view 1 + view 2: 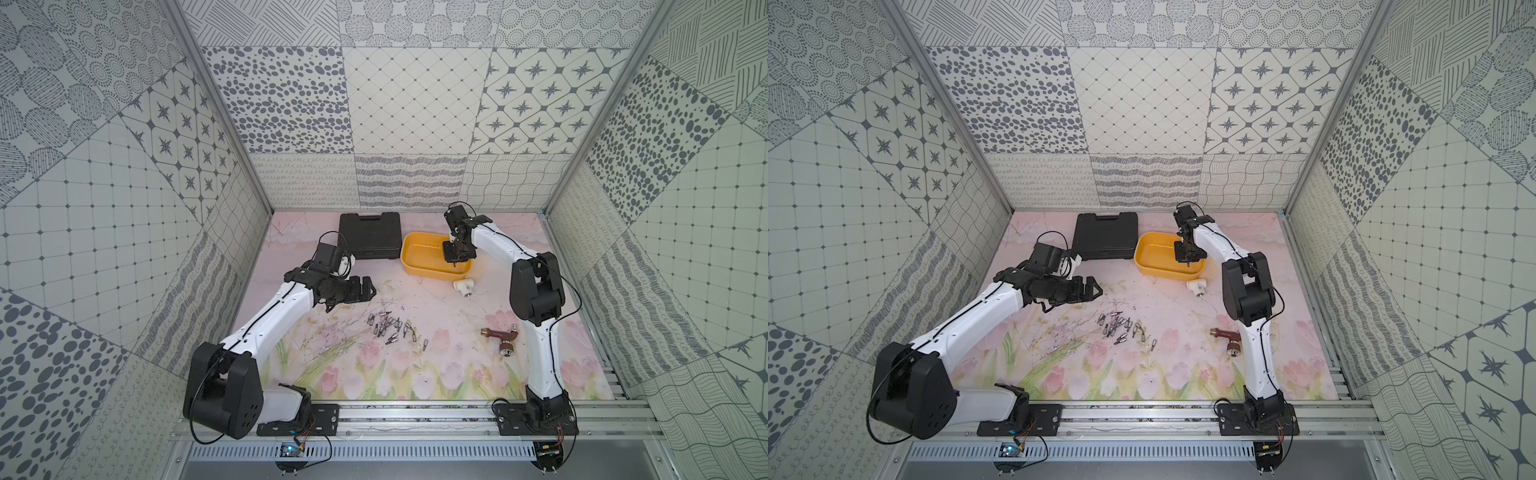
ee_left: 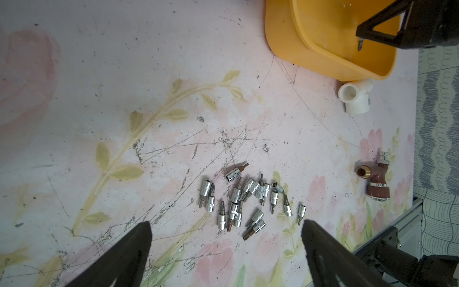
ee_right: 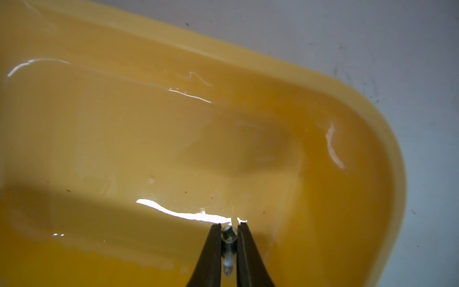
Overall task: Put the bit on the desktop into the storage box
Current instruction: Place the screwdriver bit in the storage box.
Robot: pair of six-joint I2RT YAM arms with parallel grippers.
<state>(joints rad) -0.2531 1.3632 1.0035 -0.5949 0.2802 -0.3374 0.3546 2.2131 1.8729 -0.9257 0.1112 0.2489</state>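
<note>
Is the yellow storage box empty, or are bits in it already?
Empty: the storage box shows a bare visible floor; the right gripper holds one bit above it.

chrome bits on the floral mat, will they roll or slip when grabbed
The small chrome-sleeved metal bits look solid, so probably stiff and heavy for their size. Round shiny sleeves likely roll when nudged and may slip. They overlap, so neighbours probably shift.

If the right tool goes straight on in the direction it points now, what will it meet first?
Probably the bare floor of the storage box: the right tool points down into it, and the bit it holds may touch first. Height above is unclear.
</note>
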